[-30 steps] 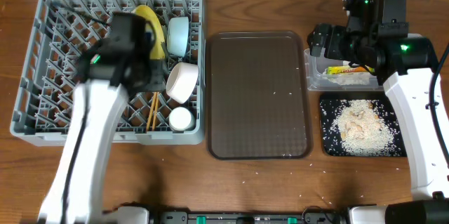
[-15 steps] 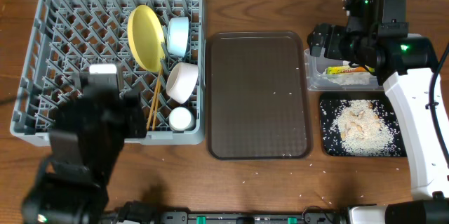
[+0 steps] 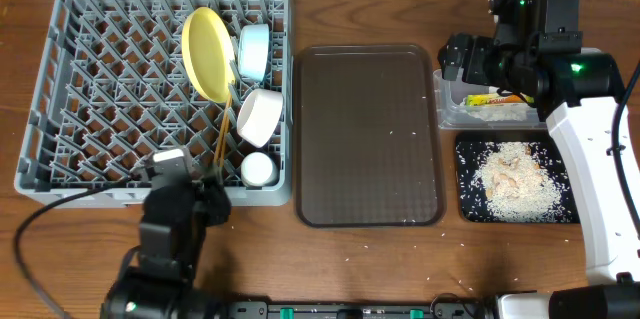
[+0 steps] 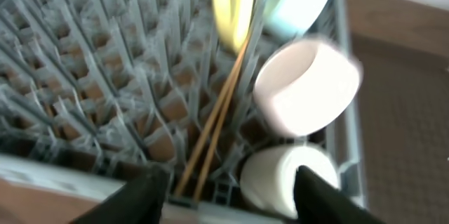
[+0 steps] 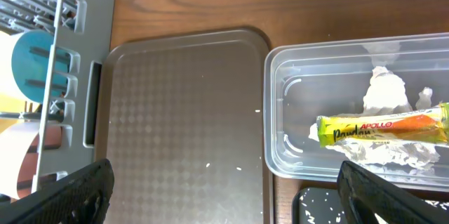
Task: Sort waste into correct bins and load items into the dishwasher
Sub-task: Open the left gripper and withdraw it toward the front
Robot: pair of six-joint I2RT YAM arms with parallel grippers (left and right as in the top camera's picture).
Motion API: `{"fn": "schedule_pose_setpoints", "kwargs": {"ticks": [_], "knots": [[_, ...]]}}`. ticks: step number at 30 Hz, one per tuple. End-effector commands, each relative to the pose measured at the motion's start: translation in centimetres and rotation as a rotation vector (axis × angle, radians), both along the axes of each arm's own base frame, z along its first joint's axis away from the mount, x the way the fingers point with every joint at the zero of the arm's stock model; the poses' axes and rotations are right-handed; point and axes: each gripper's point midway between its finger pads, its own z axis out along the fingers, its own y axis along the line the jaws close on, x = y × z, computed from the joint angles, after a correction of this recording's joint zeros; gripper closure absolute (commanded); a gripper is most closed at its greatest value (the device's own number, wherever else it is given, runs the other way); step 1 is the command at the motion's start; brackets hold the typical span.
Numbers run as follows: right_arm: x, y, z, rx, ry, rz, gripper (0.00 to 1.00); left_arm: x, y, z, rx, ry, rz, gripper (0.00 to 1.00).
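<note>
Judging the job nearly done, I see chopsticks [image 3: 221, 144] in the dish rack [image 3: 110, 79] at upper left, wrapper [image 5: 382, 128] in the clear container [image 5: 302, 97] at upper right, left hand [image 4: 235, 196] and right hand [image 5: 231, 196] both spread empty; next, I'd park them.

Brown serving tray [image 3: 368, 139] mid wooden table [image 3: 360, 9]

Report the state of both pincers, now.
Left pincer: open, holding nothing.
Right pincer: open, holding nothing.
</note>
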Motion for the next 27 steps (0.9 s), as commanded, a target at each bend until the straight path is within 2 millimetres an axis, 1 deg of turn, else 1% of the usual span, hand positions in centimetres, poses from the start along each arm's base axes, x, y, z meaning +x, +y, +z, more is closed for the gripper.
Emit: {"fn": "schedule_pose_setpoints", "kwargs": {"ticks": [1,2,4,6,11,13,27], "knots": [[0.2,0.2,0.3,-0.004,-0.010,0.009,0.01,-0.2,0.2,-2.7,-0.004,0.055,0.025,0.34],[0.2,0.2,0.3,-0.004,-0.010,0.009,0.01,-0.3,0.2,-3.5,0.001,0.075,0.025,0.27],[0.2,0.2,0.3,-0.004,-0.010,0.009,0.01,-0.6,0.3,-4.6,0.008,0.107,0.025,0.23],[0.2,0.2,0.3,-0.004,-0.010,0.009,0.01,-0.6,0.3,-5.2,0.010,0.121,0.025,0.20],[0.2,0.2,0.3,-0.004,-0.010,0.009,0.01,-0.6,0.1,-5.3,0.004,0.129,0.014,0.18],[0.2,0.2,0.3,-0.004,-0.010,0.009,0.01,-0.6,0.0,-5.3,0.003,0.129,0.013,0.14],[0.2,0.2,0.3,-0.004,-0.010,0.009,0.01,-0.6,0.0,-5.3,0.004,0.130,0.013,0.12]]}}
